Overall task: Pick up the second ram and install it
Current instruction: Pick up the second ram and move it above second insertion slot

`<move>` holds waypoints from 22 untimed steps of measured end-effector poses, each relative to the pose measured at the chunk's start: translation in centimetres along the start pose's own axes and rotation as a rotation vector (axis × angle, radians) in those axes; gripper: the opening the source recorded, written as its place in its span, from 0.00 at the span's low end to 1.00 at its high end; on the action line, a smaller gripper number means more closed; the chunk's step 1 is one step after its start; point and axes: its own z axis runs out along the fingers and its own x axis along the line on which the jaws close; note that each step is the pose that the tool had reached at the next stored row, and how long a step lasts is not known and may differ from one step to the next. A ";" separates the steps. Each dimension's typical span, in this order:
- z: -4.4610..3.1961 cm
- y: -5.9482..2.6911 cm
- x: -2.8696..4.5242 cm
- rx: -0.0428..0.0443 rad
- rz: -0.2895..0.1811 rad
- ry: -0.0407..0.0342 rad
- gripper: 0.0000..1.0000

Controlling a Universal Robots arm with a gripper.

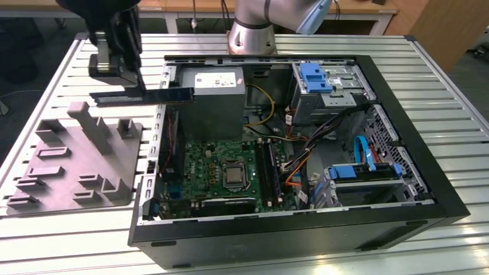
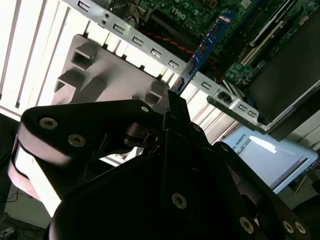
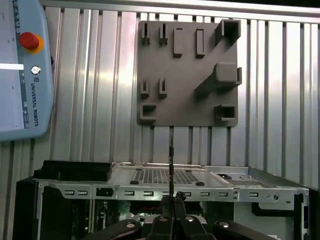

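One ram stick [image 2: 200, 50], middle in the hand's [image 2: 172, 100] grip.

Robotics lab or test workshop. Slatted aluminium table [image 1: 450, 114], with the robot arm base [image 1: 252, 34] standing at its far edge in the exterior view. On it are an open desktop computer case [image 1: 397, 215] and a grey slotted fixture plate [image 1: 68, 160]. A teach pendant [image 3: 22, 75] with a red stop button [image 3: 29, 41] lies on the slats. Wooden workbenches [image 1: 191, 7] stand behind.
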 end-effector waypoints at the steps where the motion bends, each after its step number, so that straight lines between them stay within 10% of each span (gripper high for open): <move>1: -0.01 -0.36 0.01 0.0000 0.000 -0.0001 0.11; 22: -0.28 -8.04 0.22 -0.0001 0.000 0.0001 0.11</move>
